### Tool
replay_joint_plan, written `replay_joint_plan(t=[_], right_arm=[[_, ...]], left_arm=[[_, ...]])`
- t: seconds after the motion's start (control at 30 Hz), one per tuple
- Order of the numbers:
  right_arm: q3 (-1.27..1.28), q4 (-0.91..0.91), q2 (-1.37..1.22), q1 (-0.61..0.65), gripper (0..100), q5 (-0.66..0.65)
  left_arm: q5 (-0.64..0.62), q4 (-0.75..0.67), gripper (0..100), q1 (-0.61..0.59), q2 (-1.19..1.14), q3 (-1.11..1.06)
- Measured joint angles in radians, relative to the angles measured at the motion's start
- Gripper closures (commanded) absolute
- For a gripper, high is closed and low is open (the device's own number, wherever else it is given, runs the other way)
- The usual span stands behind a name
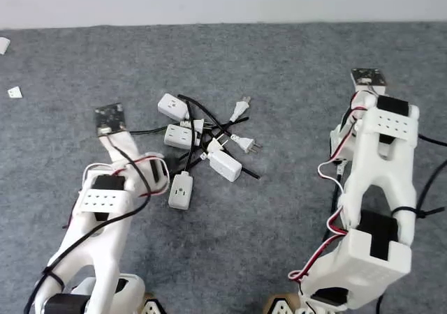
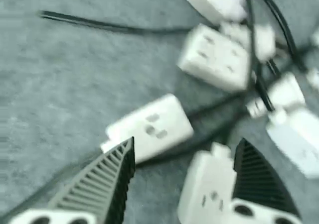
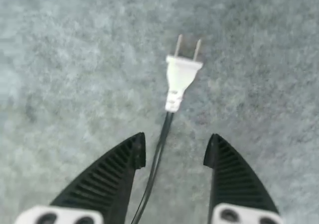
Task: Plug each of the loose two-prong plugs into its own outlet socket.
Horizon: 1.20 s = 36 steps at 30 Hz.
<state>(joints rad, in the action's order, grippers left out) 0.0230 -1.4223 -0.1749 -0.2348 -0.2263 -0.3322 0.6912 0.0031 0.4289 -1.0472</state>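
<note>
Since the right gripper (image 3: 175, 137) gapes astride the thin black cord (image 3: 158, 159), it should advance and clamp the body of the white plastic two-prong plug (image 3: 182, 74).

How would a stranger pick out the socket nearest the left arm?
Find the tangle of white sockets and black cords on the grey carpet. This socket is beside the left arm. Unlike the others, it lies clear of the knot, on the arms' side.

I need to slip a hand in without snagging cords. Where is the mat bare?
Bare: the strip between the socket tangle and the right arm, and the far band of mat along the wall. Crowded: the tangle itself, right beside the left arm.
</note>
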Motion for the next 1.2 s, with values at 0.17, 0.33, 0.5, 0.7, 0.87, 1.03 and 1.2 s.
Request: replay_joint_plan(t=[0.17, 0.33, 0.5, 0.7, 0.87, 1.03, 1.2], right_arm=[[0.012, -0.098, 0.051, 0.052, 87.9, 0.021], [0.209, -0.083, 0.267, 0.115, 88.3, 0.071], [0.528, 0.029, 0.535, 0.209, 88.3, 0.127], [0.792, 0.221, 0.651, 0.215, 88.3, 0.143], [0.819, 0.334, 0.626, 0.219, 88.4, 0.146], [0.819, 0.419, 0.540, 0.216, 88.4, 0.166], [0.819, 0.465, 0.493, 0.216, 88.4, 0.166]], left_arm=[[0.048, 0.075, 70, 0.080, 0.000, 0.000], [0.049, 0.106, 70, 0.115, 0.000, 0.000], [0.089, 0.107, 74, 0.143, -0.029, 0.000], [0.109, 0.183, 76, 0.163, -0.212, 0.103], [0.109, 0.275, 79, 0.163, -0.414, 0.270], [0.109, 0.311, 100, 0.173, -0.466, 0.341], [0.109, 0.311, 99, 0.176, -0.462, 0.348]])
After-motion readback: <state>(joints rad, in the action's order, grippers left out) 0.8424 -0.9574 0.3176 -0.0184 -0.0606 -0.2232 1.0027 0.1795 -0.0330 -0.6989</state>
